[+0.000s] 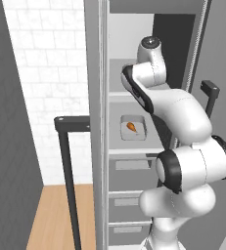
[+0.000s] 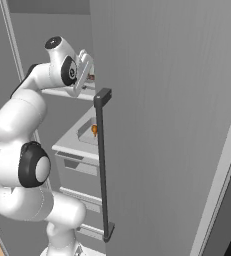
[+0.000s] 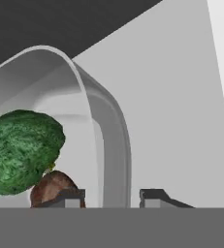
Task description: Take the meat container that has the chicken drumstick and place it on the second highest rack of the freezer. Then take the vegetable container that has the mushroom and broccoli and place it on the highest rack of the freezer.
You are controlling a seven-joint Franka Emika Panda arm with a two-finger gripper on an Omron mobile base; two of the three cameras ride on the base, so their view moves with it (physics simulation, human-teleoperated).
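The vegetable container (image 3: 108, 140) is a grey tub with a thick rim, and it rests on a light-grey shelf high in the freezer (image 1: 129, 200). Inside it lie the green broccoli (image 3: 21, 150) and the brown mushroom (image 3: 53, 186). My gripper (image 3: 111, 196) straddles the tub's near rim; its jaws are open, with a small gap on each side of the wall. In the right base view the gripper (image 2: 87, 75) reaches onto that upper shelf. One shelf lower sits the meat container (image 1: 133, 134), holding the chicken drumstick (image 1: 131, 126), also seen as the orange chicken drumstick (image 2: 94, 130).
The open freezer door (image 2: 167, 100) stands close on the right, its long dark bar handle (image 2: 103, 165) beside my arm. Another dark handle (image 1: 68, 166) stands to the left. Grey drawer fronts (image 2: 77, 167) lie below the shelves. A white tiled wall (image 1: 46, 73) is at the far left.
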